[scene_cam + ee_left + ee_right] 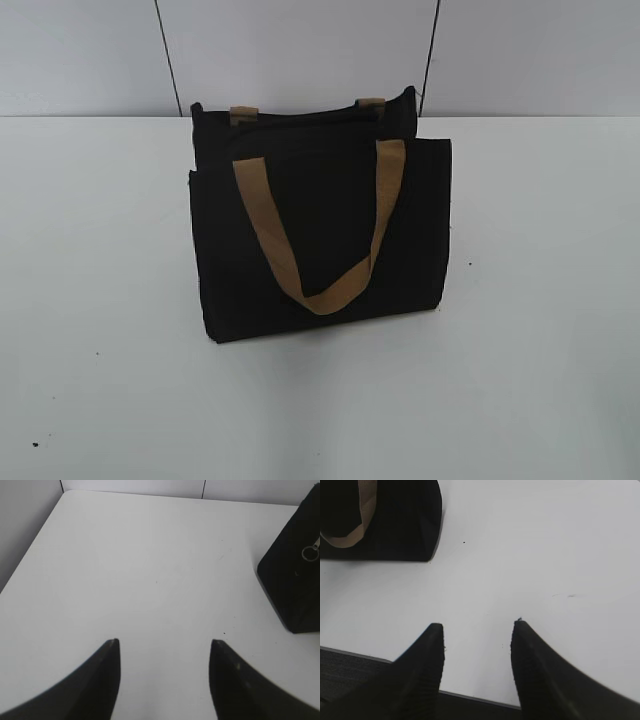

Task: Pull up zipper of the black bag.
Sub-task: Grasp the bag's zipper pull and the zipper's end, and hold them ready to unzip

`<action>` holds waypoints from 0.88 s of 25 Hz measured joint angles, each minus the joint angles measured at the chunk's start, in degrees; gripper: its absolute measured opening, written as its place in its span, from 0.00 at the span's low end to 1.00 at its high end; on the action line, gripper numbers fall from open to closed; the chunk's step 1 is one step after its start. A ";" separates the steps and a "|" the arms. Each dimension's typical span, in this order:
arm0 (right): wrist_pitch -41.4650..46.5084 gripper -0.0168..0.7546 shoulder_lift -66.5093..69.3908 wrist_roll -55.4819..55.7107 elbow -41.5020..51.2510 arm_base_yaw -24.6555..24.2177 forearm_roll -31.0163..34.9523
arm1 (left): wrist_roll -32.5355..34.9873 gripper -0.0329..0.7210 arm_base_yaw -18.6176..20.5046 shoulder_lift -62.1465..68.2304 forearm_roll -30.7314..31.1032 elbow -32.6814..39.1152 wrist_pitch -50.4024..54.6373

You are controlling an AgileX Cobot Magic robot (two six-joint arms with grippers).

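One black bag (320,235), two hands (164,642) (477,625), seemingly

The bag (295,575) was cut off by the right edge in the left wrist view, with only the ring pull (310,553) showing of the zipper. At upper left of the right wrist view, the frame cropped it too.

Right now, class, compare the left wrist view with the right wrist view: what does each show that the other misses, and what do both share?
Only the left wrist view shows the silver ring pull of the zipper, hanging on the end face of the black bag. Only the right wrist view shows a tan strap looped on the bag, and the table's near edge. Both show the white table, part of the bag, and an open gripper, left and right, holding nothing.
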 joint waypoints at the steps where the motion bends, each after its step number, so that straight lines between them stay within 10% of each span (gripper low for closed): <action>1: 0.00 0.47 0.00 0.00 0.00 0.00 0.00 | 0.00 0.62 0.00 0.00 0.00 0.00 0.00; 11: 0.00 0.47 0.00 0.00 0.00 0.00 0.00 | 0.00 0.62 0.00 3.35 -0.05 -1.57 -1.42; 22: 0.00 0.47 0.00 0.00 0.00 0.00 0.00 | 0.79 0.62 0.00 35.69 -6.50 -8.78 -17.76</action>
